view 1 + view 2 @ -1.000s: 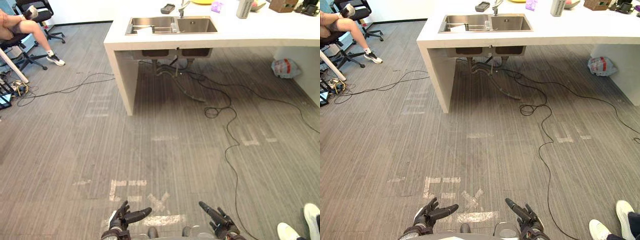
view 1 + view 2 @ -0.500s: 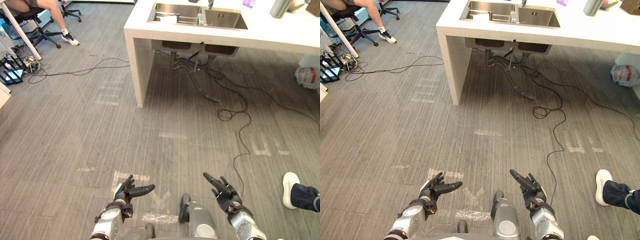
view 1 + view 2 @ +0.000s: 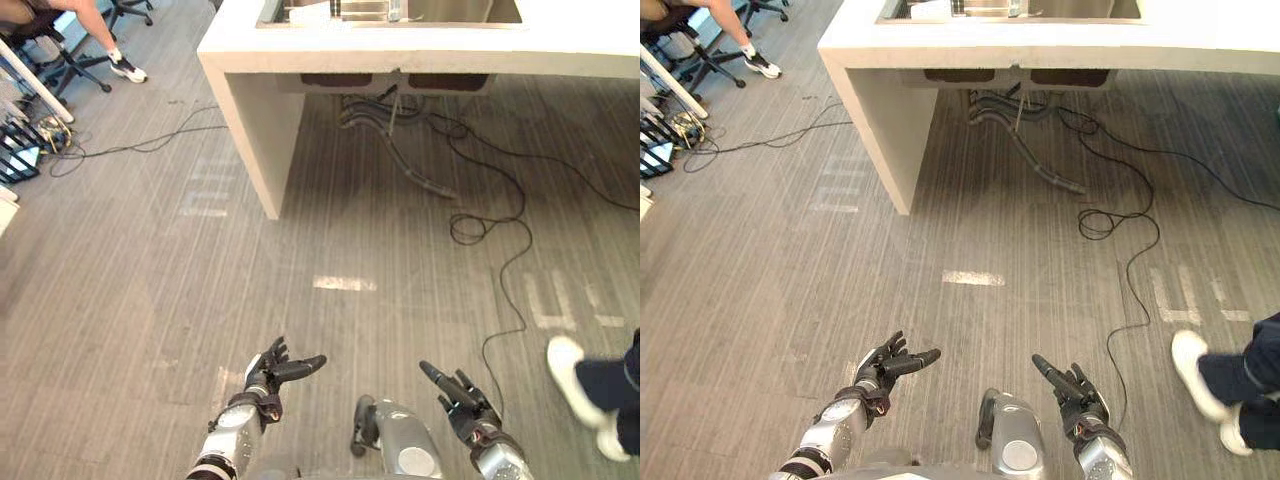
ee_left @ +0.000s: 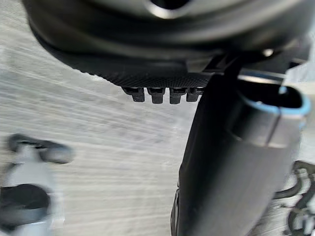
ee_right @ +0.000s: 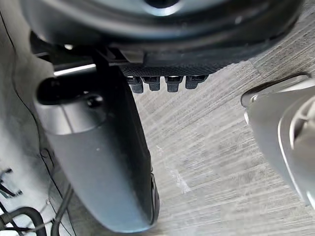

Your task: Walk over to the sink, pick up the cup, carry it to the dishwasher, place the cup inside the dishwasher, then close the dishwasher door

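Observation:
The steel double sink (image 3: 400, 10) is set into a white counter (image 3: 300, 45) at the top of the eye views; only its near rim shows, and no cup can be made out. My left hand (image 3: 268, 372) hovers low over the grey floor at the lower left, fingers straight and spread, holding nothing. My right hand (image 3: 463, 400) is at the lower right, fingers also straight and empty. Each wrist view looks along its own thumb, the left thumb (image 4: 231, 162) and the right thumb (image 5: 98, 147), at bare floor.
The counter's white end leg (image 3: 262, 140) stands ahead to the left. Pipes and black cables (image 3: 480, 225) trail on the floor under the sink. A person's white shoe (image 3: 572, 375) is close at the right. A seated person (image 3: 95, 25) and office chairs are at the far left.
The camera has moved closer to the counter, so the sink now sits at the top edge. The person's shoe at the right has shifted. Both hands stay open and empty.

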